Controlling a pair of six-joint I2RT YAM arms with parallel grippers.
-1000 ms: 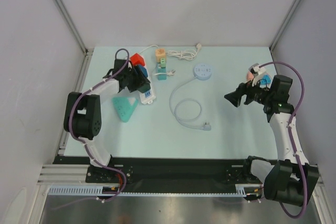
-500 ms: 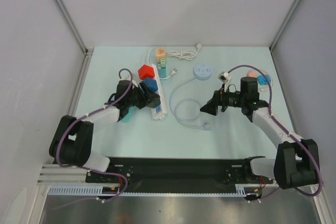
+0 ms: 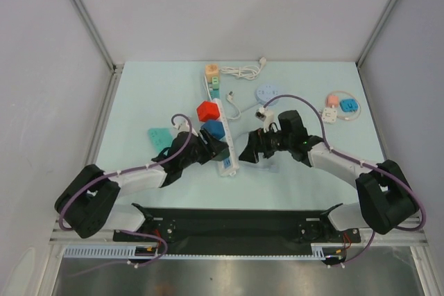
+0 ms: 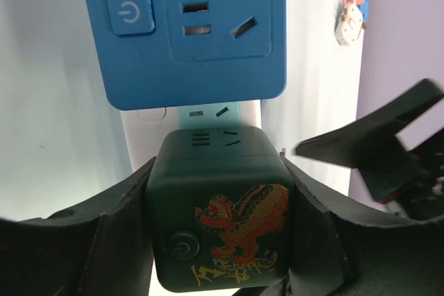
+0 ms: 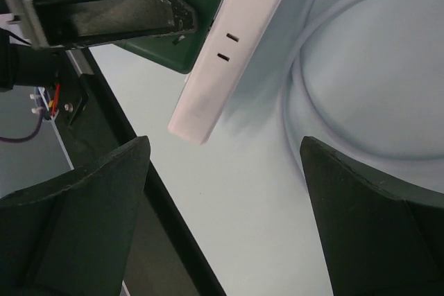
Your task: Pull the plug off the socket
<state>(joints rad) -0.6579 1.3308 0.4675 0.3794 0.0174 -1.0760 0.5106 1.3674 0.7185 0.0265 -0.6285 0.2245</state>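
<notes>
A dark green cube plug [image 4: 220, 206] with a red dragon print sits on the white power strip [image 3: 223, 145], the socket. My left gripper [image 3: 212, 149] is shut on it, one finger [image 4: 104, 227] pressed to each side. Just beyond it on the same strip are a blue cube [image 3: 214, 129] and a red cube [image 3: 207, 111]. My right gripper [image 3: 245, 154] is open, right of the strip's near end [image 5: 201, 112], with only bare table between its fingers [image 5: 90, 206]. In the right wrist view the green plug [image 5: 182, 45] shows at top left.
A teal triangular socket [image 3: 159, 135] lies left of my left arm. Orange and green adapters [image 3: 214, 74] sit at the strip's far end. A round pale-blue socket [image 3: 268, 93] with white cable [image 5: 333, 123] lies behind my right gripper. Pink and blue adapters [image 3: 340, 106] lie far right.
My left gripper has dragged the strip and its cubes toward the near middle of the table. My right arm has swung left to the strip's near end, jaws still wide.
</notes>
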